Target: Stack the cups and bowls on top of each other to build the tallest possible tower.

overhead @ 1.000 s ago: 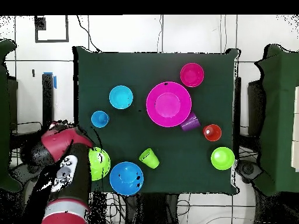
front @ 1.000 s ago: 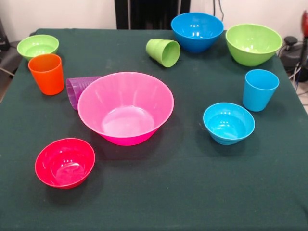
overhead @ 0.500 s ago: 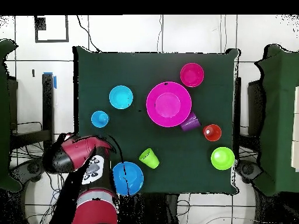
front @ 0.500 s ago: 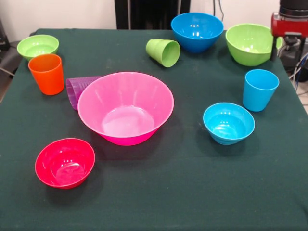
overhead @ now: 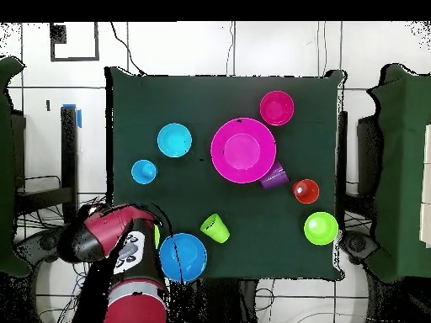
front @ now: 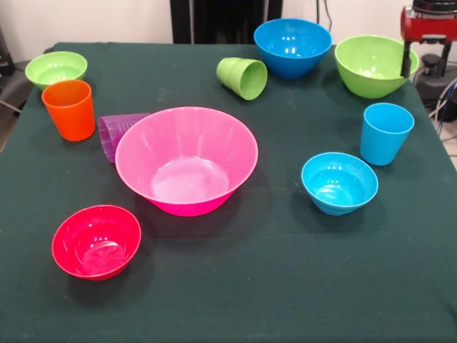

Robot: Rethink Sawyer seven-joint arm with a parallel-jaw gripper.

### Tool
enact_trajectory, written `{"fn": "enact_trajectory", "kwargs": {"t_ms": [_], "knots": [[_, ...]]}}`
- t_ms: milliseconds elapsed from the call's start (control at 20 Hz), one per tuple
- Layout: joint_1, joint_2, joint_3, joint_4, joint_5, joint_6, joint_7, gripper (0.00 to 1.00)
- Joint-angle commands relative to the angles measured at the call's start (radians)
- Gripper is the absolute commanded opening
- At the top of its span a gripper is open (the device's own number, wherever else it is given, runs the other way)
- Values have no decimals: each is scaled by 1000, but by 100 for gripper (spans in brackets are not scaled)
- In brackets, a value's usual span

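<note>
Pink bowl, largest, sits empty at table centre; no tower built. Medium blue bowl and green bowl at far edge. Small red bowl, light blue bowl, small green bowl apart. Orange cup, blue cup upright; green cup, purple cup on sides. Gripper beside green bowl, jaw state unclear.

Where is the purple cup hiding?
In the front view, the purple cup lies on its side at left, tucked behind the big pink bowl, beside the upright orange cup.
</note>
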Motion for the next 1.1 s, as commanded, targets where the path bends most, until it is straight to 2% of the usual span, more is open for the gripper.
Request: {"fn": "enact_trajectory", "kwargs": {"t_ms": [50, 150, 200, 300, 400, 550, 750, 900, 1100], "knots": [[-9, 15, 95, 27, -75, 19, -34, 100], [16, 10, 57, 11, -90, 36, -37, 100], [63, -7, -10, -9, -104, 88, -42, 100], [112, -58, -105, -25, -141, 202, -74, 100], [105, -109, -131, -10, -166, 280, -120, 100], [96, -146, -149, -13, -206, 338, -160, 100], [122, -142, -177, -51, -270, 366, -135, 100], [201, -120, -240, -132, -353, 402, -93, 100], [242, -46, -282, -209, -441, 356, -33, 100]]}}
